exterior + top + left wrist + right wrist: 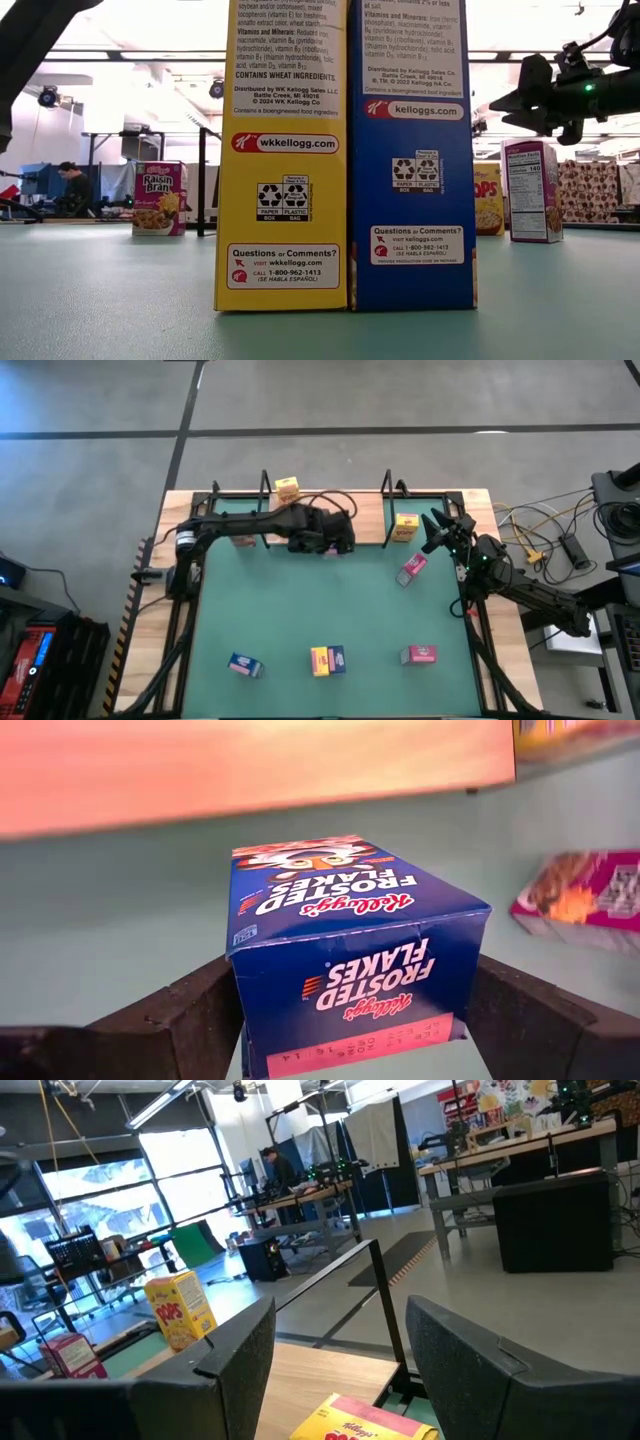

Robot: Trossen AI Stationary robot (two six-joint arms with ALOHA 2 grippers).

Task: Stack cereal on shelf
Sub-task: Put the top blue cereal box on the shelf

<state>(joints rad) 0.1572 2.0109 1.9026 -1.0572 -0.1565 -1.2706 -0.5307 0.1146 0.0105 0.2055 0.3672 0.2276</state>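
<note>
One blue box (350,960) sits between my left gripper's (355,1020) fingers, seemingly pinched; right gripper (340,1370) spread, empty.

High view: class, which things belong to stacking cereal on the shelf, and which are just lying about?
Job: shelf; yellow boxes; pink boxes; blue box, held in left gripper; right gripper, open at the shelf's right end.
Lying about: cables; green mat.

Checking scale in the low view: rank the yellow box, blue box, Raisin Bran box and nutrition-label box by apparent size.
1. Yellow box and blue box: alike, both cut off at top, nearest the camera.
2. Nutrition-label box.
3. Raisin Bran box, slightly smaller.
</note>
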